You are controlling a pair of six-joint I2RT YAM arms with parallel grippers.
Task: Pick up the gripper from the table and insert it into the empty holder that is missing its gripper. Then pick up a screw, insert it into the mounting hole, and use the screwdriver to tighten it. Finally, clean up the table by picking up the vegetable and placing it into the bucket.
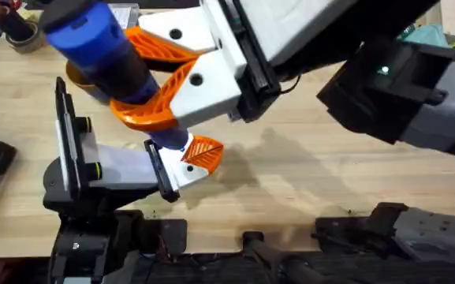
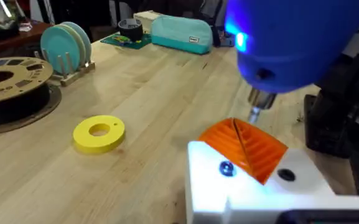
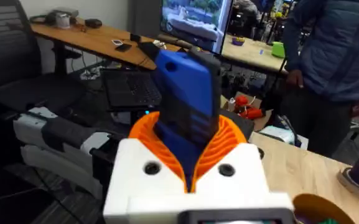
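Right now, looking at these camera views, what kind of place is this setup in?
Probably a robotics lab or maker workshop. A filament spool sits on the wooden table, the right end effector holds a blue electric screwdriver, and desks with monitors stand behind.

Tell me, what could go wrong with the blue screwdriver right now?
The screwdriver tip sits at the back edge of the orange gripper, not plainly on a screw, so it might slip and scrape the plastic. The right gripper holds the screwdriver tilted in the overhead view, so pushing down could make it slide in the orange pads. The holder might also shift under the push.
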